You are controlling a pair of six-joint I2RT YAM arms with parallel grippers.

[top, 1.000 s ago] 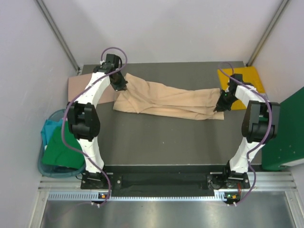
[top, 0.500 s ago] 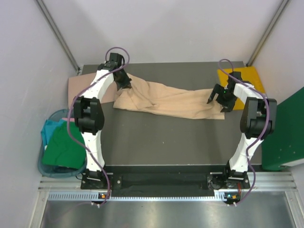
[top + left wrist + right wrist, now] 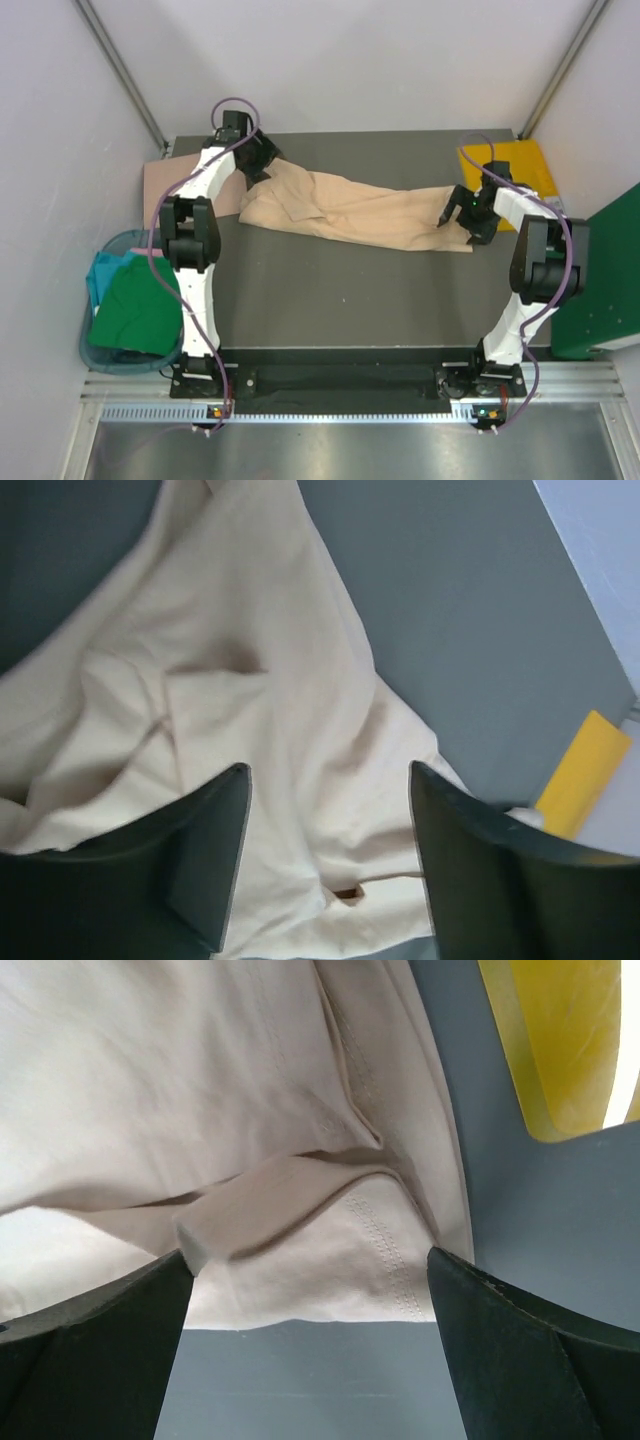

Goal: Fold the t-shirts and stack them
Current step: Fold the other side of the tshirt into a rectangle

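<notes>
A light beige t-shirt (image 3: 350, 212) lies crumpled and stretched lengthwise across the back of the dark table (image 3: 350, 300). My left gripper (image 3: 263, 160) hovers open over the shirt's left end, and the left wrist view shows creased cloth (image 3: 240, 680) below the open gripper (image 3: 328, 772), nothing between the fingers. My right gripper (image 3: 456, 213) stands open at the shirt's right end. In the right wrist view the stitched hem (image 3: 380, 1250) lies flat just ahead of that gripper (image 3: 308, 1256), untouched.
A yellow board (image 3: 512, 170) lies at the table's back right corner, also in the right wrist view (image 3: 560, 1040). A pinkish cloth (image 3: 165, 185) hangs off the left edge. A teal basket (image 3: 92, 352) on the left holds green (image 3: 135, 312) and teal (image 3: 103, 275) shirts. A green box (image 3: 600, 290) stands on the right.
Both grippers were shut on the ends of the beige shirt; the right one opened first, then the left. The shirt now rests loose on the table.
</notes>
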